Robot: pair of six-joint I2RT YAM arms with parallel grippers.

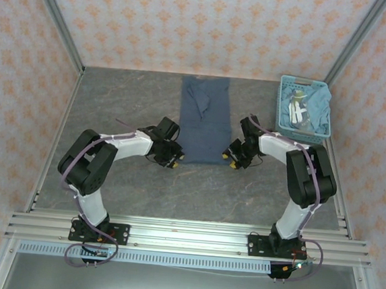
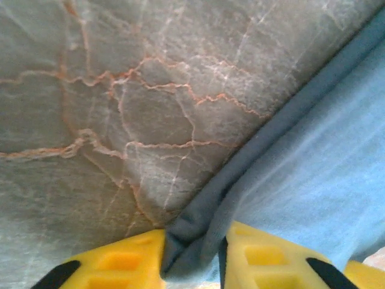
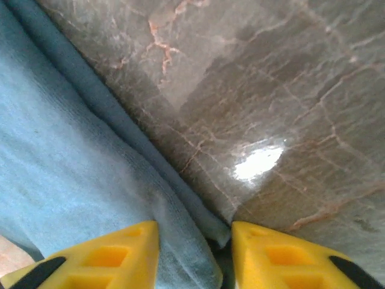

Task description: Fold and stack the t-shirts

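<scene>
A dusty slate-blue t-shirt (image 1: 205,122) lies folded into a long narrow strip in the middle of the table, running from far to near. At its near left corner sits my left gripper (image 1: 173,158). In the left wrist view that gripper (image 2: 192,260) is closing on a bunched corner of the t-shirt (image 2: 301,180), and the cloth touches both yellow fingers. My right gripper (image 1: 231,159) is at the near right corner. In the right wrist view it (image 3: 195,256) is open, astride the flat edge of the t-shirt (image 3: 72,156), with a dark gap beside the right finger.
A light-blue lattice basket (image 1: 282,105) stands at the far right and holds lighter teal-blue t-shirts (image 1: 318,105). Patterned walls and metal frame posts enclose the grey marble table (image 1: 129,105). Bare tabletop lies to the left of the strip and in front of it.
</scene>
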